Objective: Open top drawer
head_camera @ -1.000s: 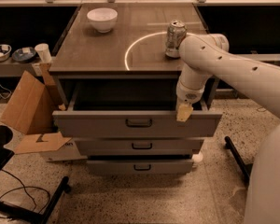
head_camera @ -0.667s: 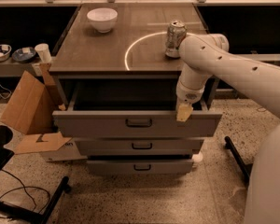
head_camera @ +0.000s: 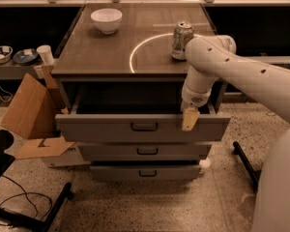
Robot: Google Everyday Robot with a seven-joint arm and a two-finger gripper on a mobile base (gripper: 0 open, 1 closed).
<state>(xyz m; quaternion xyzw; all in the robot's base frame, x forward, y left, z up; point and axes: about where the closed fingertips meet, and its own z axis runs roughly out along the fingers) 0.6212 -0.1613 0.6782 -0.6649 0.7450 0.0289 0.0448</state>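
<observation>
The tool [head_camera: 190, 120] hangs over the top drawer [head_camera: 101, 128] at its front rim, right of the handle [head_camera: 144, 126], hiding a bit of that rim. The arm [head_camera: 241, 71] covers the bench [head_camera: 101, 52] at its near right corner and is cut off by the right edge. The drawer's inside is lost in shadow.

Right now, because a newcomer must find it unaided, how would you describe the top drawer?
Find the grey cabinet carrying a white bowl and a can. The top drawer sits just under its tabletop, with the gripper at its front edge. Unlike the two drawers below, it is wider, taller and pulled well out.
</observation>
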